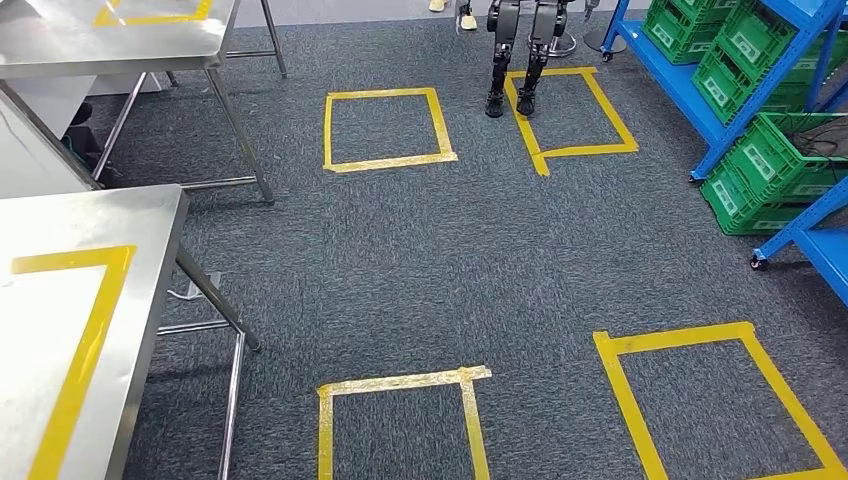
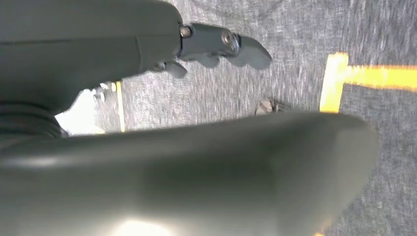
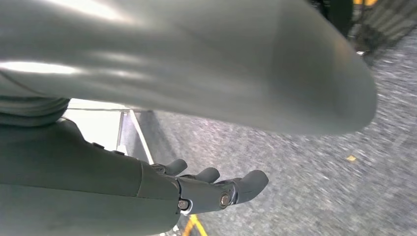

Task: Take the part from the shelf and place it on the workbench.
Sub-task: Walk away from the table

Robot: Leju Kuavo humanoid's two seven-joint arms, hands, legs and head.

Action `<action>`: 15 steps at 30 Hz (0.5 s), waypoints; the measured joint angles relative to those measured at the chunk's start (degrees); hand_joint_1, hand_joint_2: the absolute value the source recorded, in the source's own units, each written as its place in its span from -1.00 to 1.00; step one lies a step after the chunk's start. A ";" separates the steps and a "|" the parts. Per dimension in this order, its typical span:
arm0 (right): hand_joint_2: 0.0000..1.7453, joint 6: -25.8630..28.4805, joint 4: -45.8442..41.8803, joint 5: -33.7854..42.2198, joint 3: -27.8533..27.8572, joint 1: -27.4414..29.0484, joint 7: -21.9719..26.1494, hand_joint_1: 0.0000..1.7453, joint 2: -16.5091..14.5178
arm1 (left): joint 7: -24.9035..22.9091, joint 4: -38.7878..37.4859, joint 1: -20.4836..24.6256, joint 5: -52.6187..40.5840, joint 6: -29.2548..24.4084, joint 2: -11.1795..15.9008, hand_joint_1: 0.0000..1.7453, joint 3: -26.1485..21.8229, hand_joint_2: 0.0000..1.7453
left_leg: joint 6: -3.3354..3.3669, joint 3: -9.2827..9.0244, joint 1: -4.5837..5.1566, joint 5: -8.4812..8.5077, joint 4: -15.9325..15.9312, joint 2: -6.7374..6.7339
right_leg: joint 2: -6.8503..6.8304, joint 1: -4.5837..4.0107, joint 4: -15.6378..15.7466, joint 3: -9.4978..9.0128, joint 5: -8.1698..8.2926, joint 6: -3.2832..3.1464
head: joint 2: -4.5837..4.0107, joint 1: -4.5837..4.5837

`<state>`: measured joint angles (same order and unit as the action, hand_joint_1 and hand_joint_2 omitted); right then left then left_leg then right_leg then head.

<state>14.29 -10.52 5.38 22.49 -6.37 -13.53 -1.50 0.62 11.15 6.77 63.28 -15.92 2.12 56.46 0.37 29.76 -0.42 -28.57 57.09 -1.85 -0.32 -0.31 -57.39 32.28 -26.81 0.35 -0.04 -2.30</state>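
— Where's the shelf [image 1: 740, 110]?
— Blue, along the carpet's right edge, green crates [image 1: 775, 165] in it.
— And the workbench [image 1: 95, 215]?
— Steel, at the left edge, yellow tape on top.

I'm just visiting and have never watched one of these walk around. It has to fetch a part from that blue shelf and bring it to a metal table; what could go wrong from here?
Three things, as I judge it:
1. Another robot stands near the blue shelf, so the two might bump.
2. The workbench has thin legs jutting towards the open floor, a possible snag while walking.
3. The left hand and right hand hold nothing; the pick from the green crates remains, and a poor grip could drop the part.
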 joint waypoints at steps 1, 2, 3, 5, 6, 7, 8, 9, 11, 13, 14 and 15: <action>-1.00 0.01 0.00 0.00 -0.01 0.03 0.00 -1.00 0.01 | 0.00 -0.01 0.01 0.00 0.01 -0.01 -1.00 0.00 -1.00 | -0.29 0.14 -0.05 -0.33 0.34 0.20 | 0.14 0.10 0.40 -0.31 0.20 -0.32 | 0.00 0.09; -1.00 0.03 0.00 0.00 -0.01 0.06 0.00 -1.00 0.01 | 0.01 -0.01 0.02 -0.01 0.01 -0.02 -1.00 -0.01 -1.00 | -0.52 0.70 -0.07 -1.21 1.58 0.54 | 0.25 0.23 0.79 -0.62 0.41 -0.68 | 0.00 0.30; -1.00 0.05 -0.01 0.00 -0.02 0.04 0.00 -1.00 0.01 | 0.01 -0.01 0.01 -0.01 0.01 -0.01 -1.00 0.00 -1.00 | -0.70 1.82 -0.11 -2.60 3.92 0.94 | 0.36 0.37 1.13 -0.97 0.59 -0.96 | 0.00 0.57; -1.00 0.10 0.00 0.00 -0.02 0.00 0.00 -1.00 -0.01 | 0.03 -0.01 -0.03 -0.10 0.00 -0.03 -1.00 0.01 -1.00 | -0.92 5.50 -0.16 -6.02 11.49 1.42 | 0.66 0.28 1.17 -0.95 0.66 -1.20 | 0.00 1.28; -1.00 0.11 0.00 0.00 -0.02 0.00 -0.01 -1.00 -0.02 | 0.05 -0.01 -0.05 -0.18 -0.01 -0.05 -1.00 0.01 -1.00 | -0.99 7.16 -0.18 -6.93 14.69 1.47 | 0.86 0.23 1.15 -0.92 0.66 -1.21 | 0.00 1.55; -1.00 0.13 0.02 0.00 -0.02 0.03 -0.03 -1.00 -0.03 | 0.08 -0.01 -0.09 -0.26 -0.02 -0.07 -1.00 0.02 -1.00 | -1.02 8.11 -0.18 -6.87 16.28 1.48 | 1.08 0.18 1.12 -0.92 0.65 -1.21 | 0.00 1.75; -1.00 0.13 0.03 0.00 -0.03 0.07 -0.08 -1.00 -0.03 | 0.09 -0.02 -0.10 -0.29 0.02 -0.08 -1.00 0.02 -1.00 | -0.98 7.89 -0.18 -5.64 15.39 1.51 | 1.33 0.17 1.08 -0.94 0.63 -1.18 | 0.00 1.91; -1.00 0.13 0.05 0.00 -0.03 0.09 -0.12 -1.00 -0.05 | 0.08 -0.02 -0.10 -0.30 0.16 -0.05 -1.00 0.02 -1.00 | -0.88 6.61 -0.20 -3.62 12.36 1.60 | 1.57 0.17 1.00 -0.98 0.60 -1.12 | 0.00 2.09; -1.00 0.13 0.07 0.06 -0.04 0.08 -0.14 -1.00 -0.10 | -0.05 -0.02 -0.04 -0.14 0.79 0.05 -1.00 0.02 -1.00 | -0.59 3.02 -0.24 -0.34 4.38 2.25 | 2.01 0.09 0.63 -0.88 0.40 -0.78 | 0.00 2.52; -1.00 0.13 0.07 0.26 -0.04 0.06 0.09 -1.00 -0.12 | -0.45 0.00 0.05 0.00 1.57 0.13 -1.00 0.02 -1.00 | -0.17 1.18 -0.17 0.40 0.47 2.77 | 2.28 -0.01 0.25 -0.51 0.24 -0.17 | 0.00 2.67; -1.00 0.13 0.07 0.39 -0.04 0.10 0.24 -1.00 -0.12 | -0.73 0.01 0.08 -0.02 1.88 0.13 -1.00 0.03 -1.00 | 0.07 0.94 -0.05 0.26 0.28 2.76 | 2.39 0.00 0.18 -0.22 0.21 0.16 | 0.00 2.61; -1.00 0.12 0.07 0.49 -0.04 0.13 0.37 -1.00 -0.09 | -0.98 0.02 0.07 -0.07 2.09 0.13 -1.00 0.05 -1.00 | 0.43 0.71 -0.06 0.40 0.20 2.60 | 2.45 0.07 0.10 0.00 0.16 0.47 | 0.00 2.50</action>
<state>14.41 -10.45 5.87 22.45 -6.24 -13.16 -1.60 -0.36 11.16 6.84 63.21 -13.83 2.25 56.51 0.80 30.47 -0.48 -28.17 57.29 0.75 2.14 -0.24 -57.29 32.29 -26.65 0.83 -0.04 0.20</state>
